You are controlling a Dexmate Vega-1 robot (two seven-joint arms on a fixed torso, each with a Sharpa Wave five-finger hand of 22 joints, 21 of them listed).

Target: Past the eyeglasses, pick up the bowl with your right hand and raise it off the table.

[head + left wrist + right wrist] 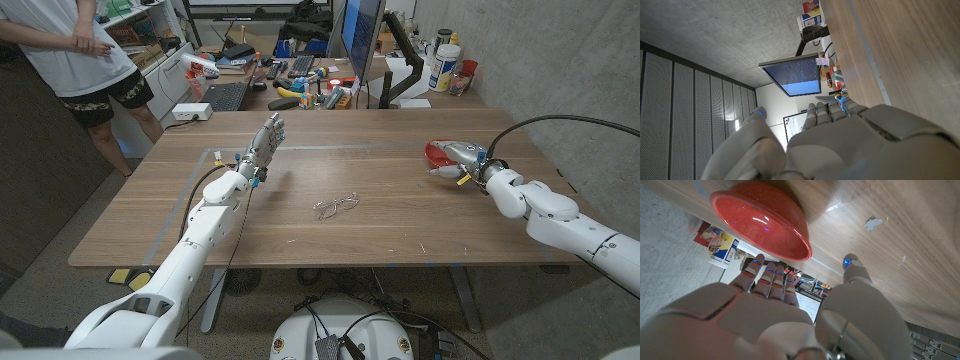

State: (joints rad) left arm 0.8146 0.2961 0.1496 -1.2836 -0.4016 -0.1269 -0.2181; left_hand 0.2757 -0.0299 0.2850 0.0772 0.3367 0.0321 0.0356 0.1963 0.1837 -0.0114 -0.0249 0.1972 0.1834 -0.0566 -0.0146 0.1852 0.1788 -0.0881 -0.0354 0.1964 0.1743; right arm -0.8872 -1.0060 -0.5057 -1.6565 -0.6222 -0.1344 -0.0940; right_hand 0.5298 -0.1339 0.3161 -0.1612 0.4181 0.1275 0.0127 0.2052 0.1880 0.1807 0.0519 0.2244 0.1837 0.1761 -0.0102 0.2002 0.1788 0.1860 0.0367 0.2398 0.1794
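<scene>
The red bowl (436,152) (760,220) stands on the wooden table (380,225) at the far right, past the wire-framed eyeglasses (335,206) that lie near the middle. My right hand (462,160) (775,310) is right beside the bowl on its near right side. Its fingers (767,277) reach toward the rim and the thumb (856,270) is spread apart, with nothing held. My left hand (264,145) (840,135) is raised over the table's left part, fingers straight and apart, holding nothing.
Behind the table a cluttered desk (300,80) carries a monitor (362,35), a keyboard and small items. A white bottle (446,66) stands behind the bowl. A person (85,60) stands at the back left. A pale tape line (350,148) crosses the table's far part.
</scene>
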